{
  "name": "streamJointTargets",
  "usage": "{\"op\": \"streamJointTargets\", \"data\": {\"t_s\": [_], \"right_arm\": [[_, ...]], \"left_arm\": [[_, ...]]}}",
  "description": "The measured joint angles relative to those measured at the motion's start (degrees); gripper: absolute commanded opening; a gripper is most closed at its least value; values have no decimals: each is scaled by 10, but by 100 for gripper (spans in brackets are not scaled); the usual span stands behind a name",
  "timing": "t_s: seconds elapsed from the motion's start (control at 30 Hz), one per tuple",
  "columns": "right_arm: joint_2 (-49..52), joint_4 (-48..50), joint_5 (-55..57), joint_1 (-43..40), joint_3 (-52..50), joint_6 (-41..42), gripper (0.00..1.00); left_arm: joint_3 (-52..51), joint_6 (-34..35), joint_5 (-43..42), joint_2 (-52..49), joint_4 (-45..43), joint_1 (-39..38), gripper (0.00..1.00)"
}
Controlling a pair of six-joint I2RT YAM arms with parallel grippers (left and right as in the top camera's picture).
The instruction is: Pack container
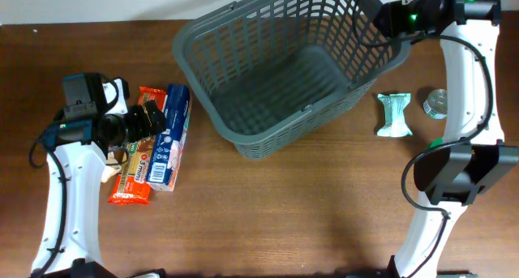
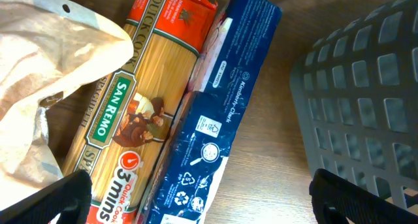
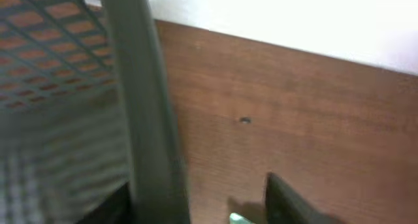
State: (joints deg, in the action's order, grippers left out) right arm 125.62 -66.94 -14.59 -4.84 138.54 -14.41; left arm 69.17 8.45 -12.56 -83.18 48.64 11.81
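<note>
Right fingers (image 3: 290, 201) are spread open, straddling the far right corner of the big dark grey plastic basket (image 1: 276, 136) with the slotted lattice sides. In the right wrist view the solid rim runs straight down between them, tight up against one finger, with a strip of bare wood showing before the other one. It's pretty blurry there, so I can't say if that nearer finger actually touches the rim.

The basket sits on the brown wooden bench (image 1: 284, 221), toward the far edge and roughly midway across, turned at an angle. From overhead it looks tipped up a bit at the corner where the fingers are, but I wouldn't swear to it.

Left fingers (image 2: 59, 198) are wide open too, hovering well off the basket's left side over two long packs that lie side by side and touching. One is an orange-red plastic pack of San Remo spaghetti (image 2: 147, 100). The other, on the side nearer the basket, is a dark blue plastic-wrapped Kimberly-Clark pack (image 2: 215, 132), which is near the basket's wall but apart from it. On the spaghetti's other side, furthest from the basket, a crumpled beige paper bag (image 2: 39, 87) overlaps the pack's edge.

Off the basket's right side, near but not touching, a small green-and-white wrapped packet (image 1: 395, 116) lies flat on the bench. Just past it is a little round shiny thing (image 1: 435, 104), too small to tell what.
</note>
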Motion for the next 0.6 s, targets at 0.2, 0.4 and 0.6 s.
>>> {"op": "streamJointTargets", "data": {"t_s": [0.2, 0.4, 0.6], "right_arm": [[0, -51, 2, 1, 0, 4, 27], [-1, -87, 8, 1, 4, 32, 15], [-8, -129, 4, 1, 5, 82, 11]], "left_arm": [[0, 0, 0, 0, 0, 0, 99], [0, 0, 0, 0, 0, 0, 99], [0, 0, 0, 0, 0, 0, 99]]}}
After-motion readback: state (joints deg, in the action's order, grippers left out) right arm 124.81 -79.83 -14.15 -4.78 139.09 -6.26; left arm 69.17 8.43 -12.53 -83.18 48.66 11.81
